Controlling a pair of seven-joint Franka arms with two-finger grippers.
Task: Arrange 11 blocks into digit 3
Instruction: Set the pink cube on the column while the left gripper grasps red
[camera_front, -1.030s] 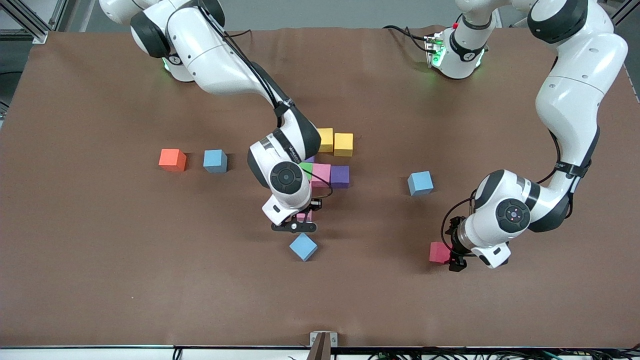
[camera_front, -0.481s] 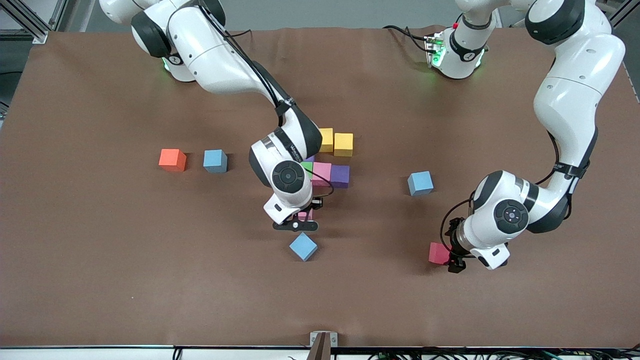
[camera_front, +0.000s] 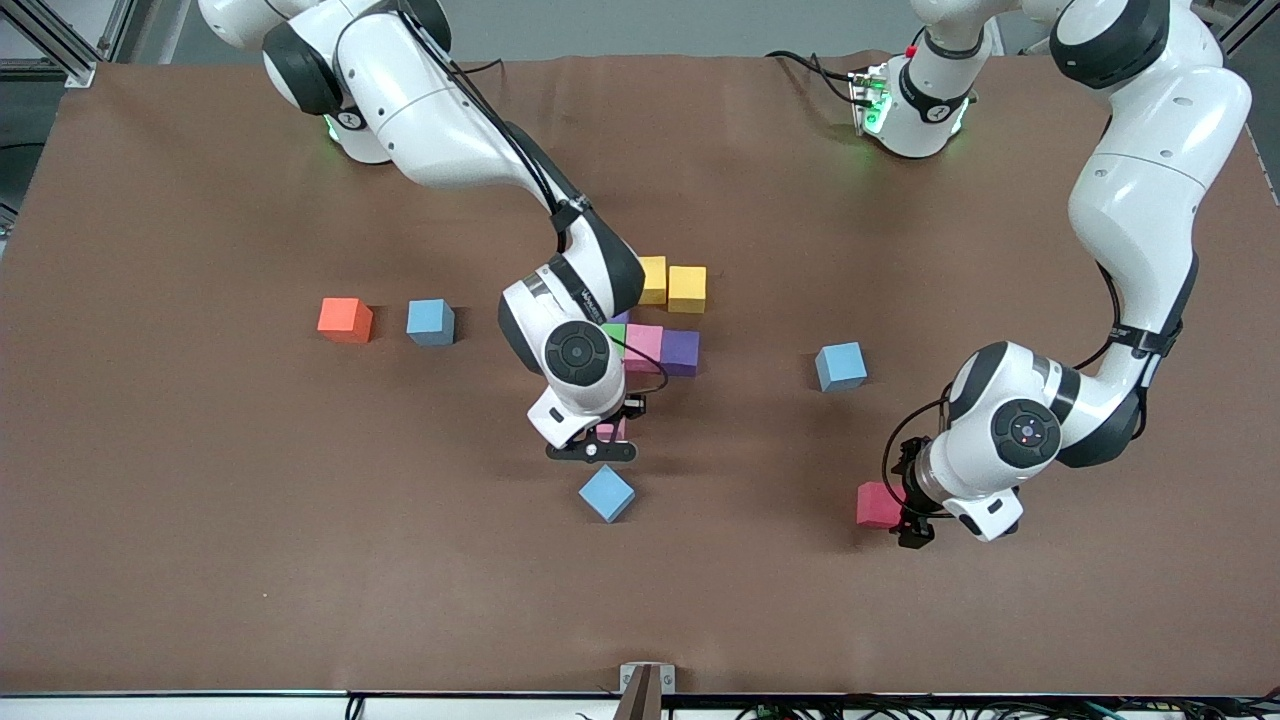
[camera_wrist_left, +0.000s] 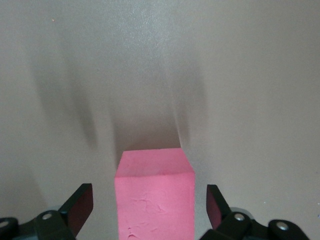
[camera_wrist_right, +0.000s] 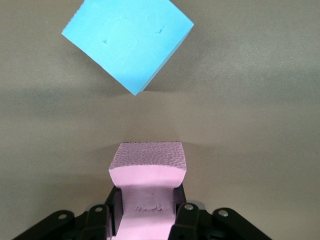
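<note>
The right hand (camera_front: 600, 440) pinches a pink block (camera_wrist_right: 147, 172) mid-bench, while the left hand (camera_wrist_left: 150, 212) straddles a red block (camera_front: 878, 505), fingers spread.

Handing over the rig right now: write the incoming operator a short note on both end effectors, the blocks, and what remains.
Right end effector: shut on a pink block, low over the table beside the partial figure, with a tilted light blue block just nearer the front camera.
Left end effector: open, fingers either side of a red block on the table, not gripped.
Done: yellow, green, pink and purple blocks touch in the partial figure; part is hidden by the right arm.
Left: place the pink block, bring the red block, finish the 3. Loose: two more light blue cubes, an orange cube.
</note>
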